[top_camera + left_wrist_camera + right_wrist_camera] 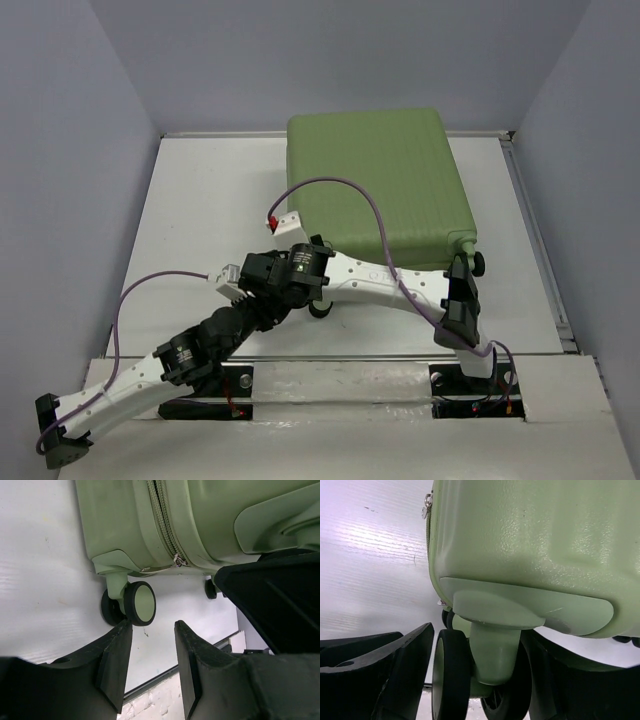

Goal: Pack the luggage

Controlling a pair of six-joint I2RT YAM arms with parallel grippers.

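The luggage [380,180] is a light-green ribbed suitcase lying flat and closed at the back middle of the table. Its lining is hidden. My right gripper [312,290] is at its near left corner. In the right wrist view the jaws [480,645] straddle a black double wheel [451,675] under the shell [535,540], with a thin gap at the left finger [405,670]. My left gripper [285,300] is open and empty beside it. In the left wrist view [152,625] its left fingertip is just short of another wheel [140,602], below the closed zipper [165,535].
The white table [200,220] is walled in by grey panels on three sides. A rail [540,250] runs along its right edge. A black wheel [478,262] sticks out at the suitcase's near right corner. The right arm [280,600] fills the right of the left wrist view.
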